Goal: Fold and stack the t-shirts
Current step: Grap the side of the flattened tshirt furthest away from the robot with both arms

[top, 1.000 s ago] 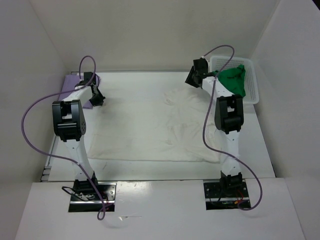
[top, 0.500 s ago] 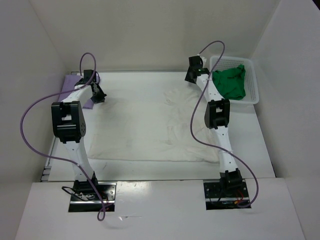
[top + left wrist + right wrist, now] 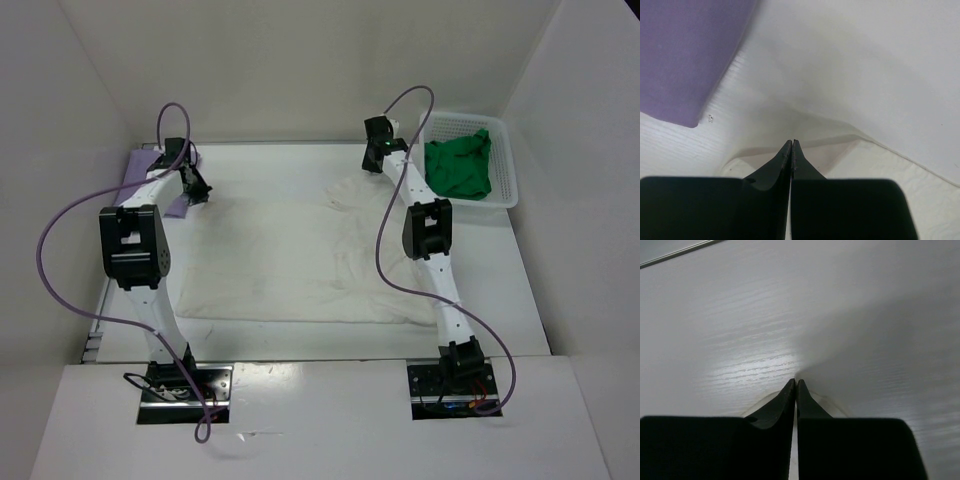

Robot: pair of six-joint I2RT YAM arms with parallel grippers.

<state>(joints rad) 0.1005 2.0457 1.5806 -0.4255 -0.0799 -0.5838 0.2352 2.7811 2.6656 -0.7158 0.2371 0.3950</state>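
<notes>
The white mesh basket (image 3: 509,160) sits at the far right corner of the tabletop (image 3: 270,165) and holds 1 thing: the green t-shirt (image 3: 458,168), bunched up and filling most of it. The off-white t-shirt (image 3: 300,260) lies spread across the middle of the tabletop. The lavender t-shirt (image 3: 138,170) lies at the far left corner.

The left gripper (image 3: 195,190) is clenched on the far left edge of the off-white t-shirt, and the cloth rises in a small tent to its tips, just beside the lavender t-shirt. The right gripper (image 3: 372,158) is outside the basket, near its left wall. Its jaws are pressed together low over the surface. A pale fold shows at their tips, but I cannot tell whether they pinch cloth.
</notes>
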